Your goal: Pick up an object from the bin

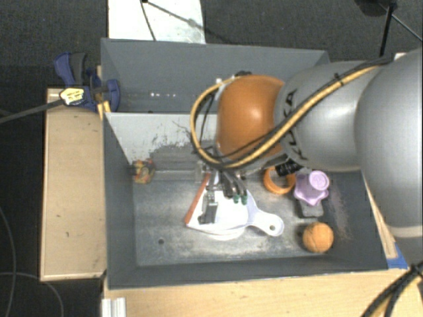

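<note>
My gripper (213,203) hangs low in the middle of the bin, below the orange wrist cover. It is right over a white scoop (261,224) with a short handle that points to the right. A thin orange-brown stick (194,205) leans along the gripper's left side and touches the scoop's left rim. Whether anything is gripped is hidden by the gripper's body.
To the right lie an orange ring (276,182), a purple knob (311,185) on a grey block, and an orange ball (318,237) near the front right corner. A small brown object (141,171) sits at the back left. The arm covers the bin's right side.
</note>
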